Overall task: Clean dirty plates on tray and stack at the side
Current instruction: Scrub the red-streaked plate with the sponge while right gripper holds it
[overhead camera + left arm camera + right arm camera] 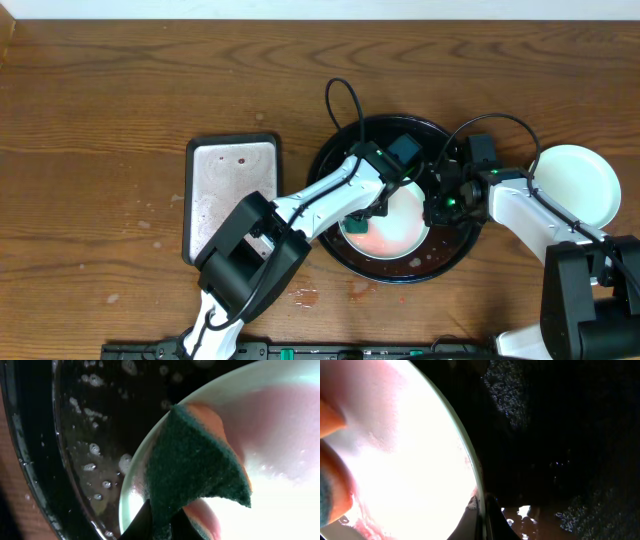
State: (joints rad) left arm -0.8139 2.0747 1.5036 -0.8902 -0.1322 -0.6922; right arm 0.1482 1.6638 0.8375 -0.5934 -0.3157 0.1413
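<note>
Your left hand (362, 218) reaches into the round black tray (345, 250) and is closed on a green scouring sponge (356, 226), which sits pressed on the plate (400, 235) lying inside the tray. In the left wrist view the sponge (195, 470) shows a dark green face with an orange layer beneath it, and only the dark tips of that hand (155, 527) poke in at the bottom edge. The plate's surface there is pale with a pink film, and its far part is washed out by glare. Your right hand (437, 208) sits at the plate's right rim. In the right wrist view one dark finger (492, 520) lies against the outside of the rim and the hand looks narrowed onto it, and the other finger shows dark against the overexposed white of the plate (405, 450), inside the rim. The tray floor (560, 435) beside it is wet and speckled with foam, too dark to read further. From above, both arms cover much of the tray, so part of the plate is hidden. A second plate (577, 185) — clean-looking, pale mint-white — rests on the wood table (100, 120) right of the tray, partly cut off by the right arm. A small rectangular tray (232, 190) lies to the left — its lower corner sits under the left arm.
</note>
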